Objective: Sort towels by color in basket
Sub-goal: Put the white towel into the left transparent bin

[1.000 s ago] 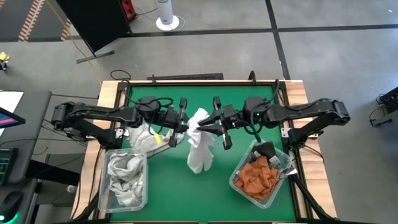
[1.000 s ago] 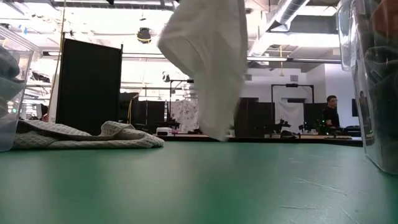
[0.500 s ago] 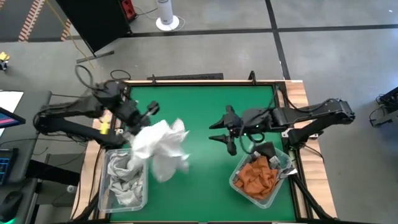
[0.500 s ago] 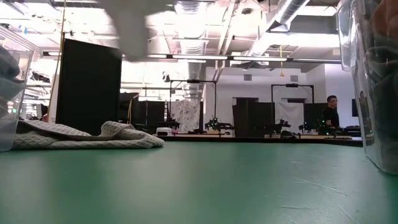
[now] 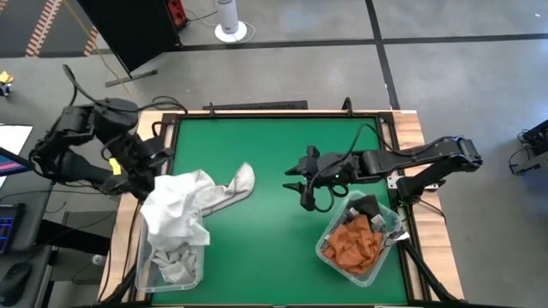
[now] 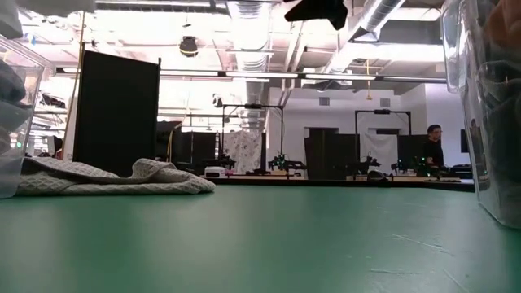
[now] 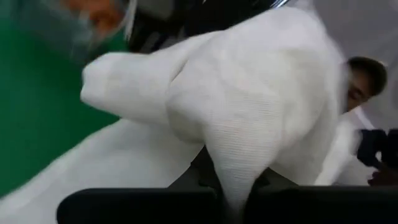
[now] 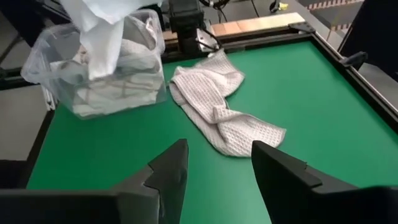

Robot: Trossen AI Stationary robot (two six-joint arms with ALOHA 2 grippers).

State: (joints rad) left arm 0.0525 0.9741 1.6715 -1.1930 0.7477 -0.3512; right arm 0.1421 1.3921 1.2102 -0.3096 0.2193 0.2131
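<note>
My left gripper is over the table's left edge, shut on a white towel that hangs above the clear left basket. That basket holds white and grey towels. A white-and-grey checked towel lies flat on the green mat beside the basket, also in the low view. My right gripper is open above the mat's middle and touches nothing. The right basket holds rust orange towels and a dark grey one. My left gripper pinches a bunched fold of the white towel between its two fingers. The towel is lifted clear of the mat and hangs slack below the fingers over the left basket's opening. Its lower end is down at the basket's rim.
A raised black frame borders the green mat. The two clear baskets stand at the near left and near right corners. Bare mat lies between them and toward the far edge. A person is far off in the room behind.
My left gripper has swung from the table's middle toward the left edge, carrying the white towel up out of the low view and over the left basket. The towel, before hanging between both grippers, is now away from my right gripper, which has stayed near the middle.
</note>
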